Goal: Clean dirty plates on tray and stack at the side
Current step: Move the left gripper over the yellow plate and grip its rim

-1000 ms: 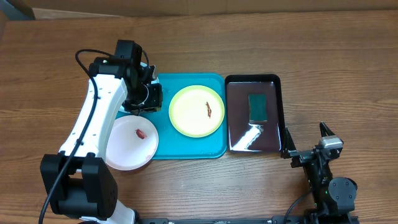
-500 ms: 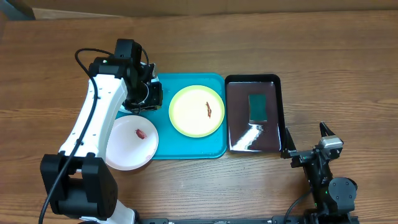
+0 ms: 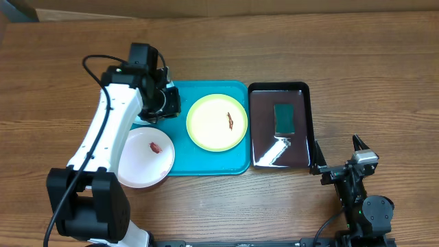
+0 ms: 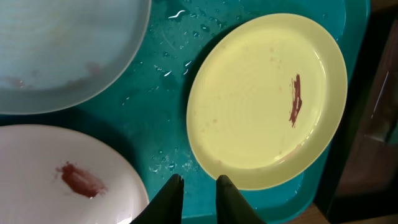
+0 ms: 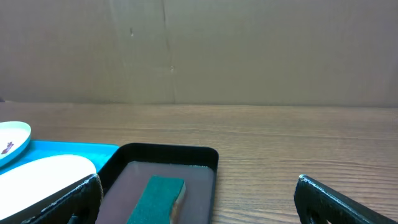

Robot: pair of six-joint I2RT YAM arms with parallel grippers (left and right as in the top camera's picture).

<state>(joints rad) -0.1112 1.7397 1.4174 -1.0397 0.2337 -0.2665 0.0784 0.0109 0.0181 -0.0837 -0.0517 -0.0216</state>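
Note:
The turquoise tray (image 3: 206, 163) lies mid-table. The white plate with a yellow-green rim (image 3: 212, 127) sits on it with a red smear, and it also shows in the left wrist view (image 4: 249, 106). The plain white plate (image 3: 140, 165) with a red smear overlaps the tray's front left edge (image 4: 37, 186). The pale blue plate (image 4: 62, 50) lies at the tray's far left, hidden under my arm from overhead. My left gripper (image 3: 167, 103) (image 4: 199, 180) hovers above the tray between the plates, nearly shut and empty. My right gripper (image 3: 337, 156) (image 5: 199, 180) is wide open and empty at the front right.
A glossy black tray (image 3: 302, 92) with a green sponge (image 3: 284, 118) sits right of the turquoise tray, just ahead of my right gripper (image 5: 155, 196). Brown wood-grain tabletop (image 3: 343, 48) surrounds both trays. Water drops lie on the tray floor (image 4: 168, 68).
My left gripper has shifted slightly toward the back and right above the tray's left end. The plates and the right arm have not moved.

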